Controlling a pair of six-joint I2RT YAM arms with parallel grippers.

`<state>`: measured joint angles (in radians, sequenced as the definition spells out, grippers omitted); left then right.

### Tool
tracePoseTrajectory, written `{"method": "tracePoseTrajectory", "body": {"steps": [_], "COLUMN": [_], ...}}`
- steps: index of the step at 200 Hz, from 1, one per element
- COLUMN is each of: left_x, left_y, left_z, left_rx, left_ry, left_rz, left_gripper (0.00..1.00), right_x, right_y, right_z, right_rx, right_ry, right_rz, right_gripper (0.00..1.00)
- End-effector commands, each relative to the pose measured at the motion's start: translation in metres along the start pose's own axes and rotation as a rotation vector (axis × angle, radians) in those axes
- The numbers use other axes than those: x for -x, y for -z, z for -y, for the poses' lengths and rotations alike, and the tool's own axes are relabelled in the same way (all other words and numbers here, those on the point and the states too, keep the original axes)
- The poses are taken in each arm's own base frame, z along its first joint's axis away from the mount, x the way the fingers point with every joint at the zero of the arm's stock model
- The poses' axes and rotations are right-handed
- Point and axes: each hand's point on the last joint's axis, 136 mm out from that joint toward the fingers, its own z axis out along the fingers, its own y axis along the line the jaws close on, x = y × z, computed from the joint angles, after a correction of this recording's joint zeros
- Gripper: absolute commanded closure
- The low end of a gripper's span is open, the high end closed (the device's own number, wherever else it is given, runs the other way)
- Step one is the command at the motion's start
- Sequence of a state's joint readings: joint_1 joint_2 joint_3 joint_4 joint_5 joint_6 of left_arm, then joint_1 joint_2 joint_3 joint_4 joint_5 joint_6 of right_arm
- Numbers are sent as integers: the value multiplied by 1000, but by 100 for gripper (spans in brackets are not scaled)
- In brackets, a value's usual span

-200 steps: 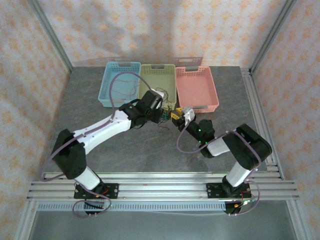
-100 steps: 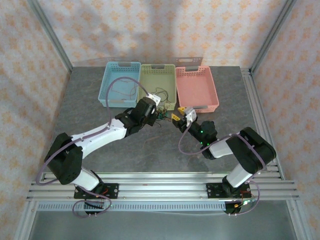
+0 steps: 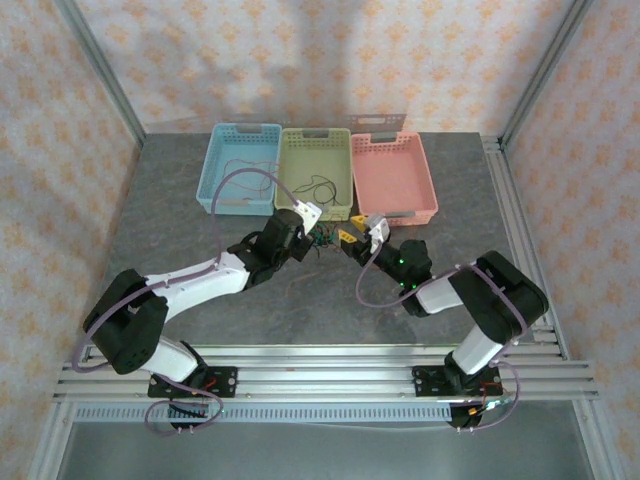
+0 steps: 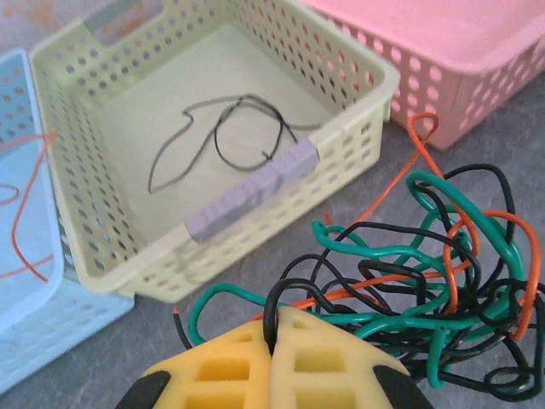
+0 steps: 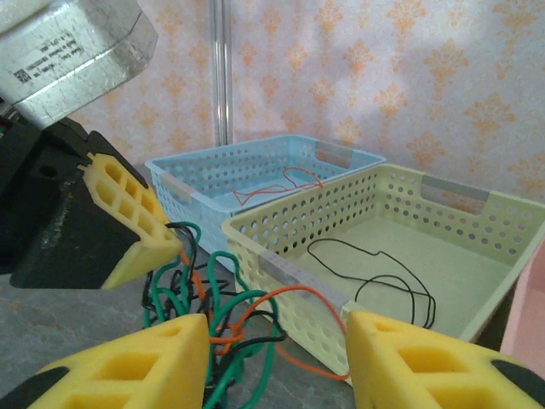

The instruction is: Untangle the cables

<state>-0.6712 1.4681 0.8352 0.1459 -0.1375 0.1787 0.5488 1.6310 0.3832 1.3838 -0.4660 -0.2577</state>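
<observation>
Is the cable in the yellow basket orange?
No, the cable lying in the yellow basket is black.

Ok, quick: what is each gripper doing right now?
Left gripper: shut, pinching a black cable of the tangle.
Right gripper: open, jaws apart beside the tangle, holding nothing.

Blue basket (image 3: 243,128), green basket (image 3: 316,131), pink basket (image 3: 393,175) side by side at far side of grey table (image 3: 170,220).
</observation>
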Motion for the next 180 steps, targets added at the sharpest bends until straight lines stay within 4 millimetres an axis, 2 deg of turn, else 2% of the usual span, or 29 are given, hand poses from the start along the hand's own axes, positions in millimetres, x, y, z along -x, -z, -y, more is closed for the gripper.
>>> {"method": "tracePoseTrajectory", "body": {"steps": [1,41,92,129,152,180], "left_x": [6,3,3,3,3,1], "left_y": [-7,-10,-5,2,6,6], "left_z": [-2,-2,0,6,13,17], "left_rx": [10,19,-1,-39,-78,-101], "left_ry": [12,15,20,5,-14,-28], "left_rz": [78,114,148,181,198,202], "left_gripper": [100,100,100,100,100,100], "right_x": [14,14,16,20,21,13], "right_y": [-11,-23,-39,-41,-41,-40], "right_z": [-7,-15,-10,1,-5,-13], "right_rx": [59,138,142,190,256,330], "right_ry": [-81,-143,-206,-276,-259,-262], "right_rz": [45,20,-127,-179,-255,-379], "right_gripper": [54,54,54,55,55,54]}}
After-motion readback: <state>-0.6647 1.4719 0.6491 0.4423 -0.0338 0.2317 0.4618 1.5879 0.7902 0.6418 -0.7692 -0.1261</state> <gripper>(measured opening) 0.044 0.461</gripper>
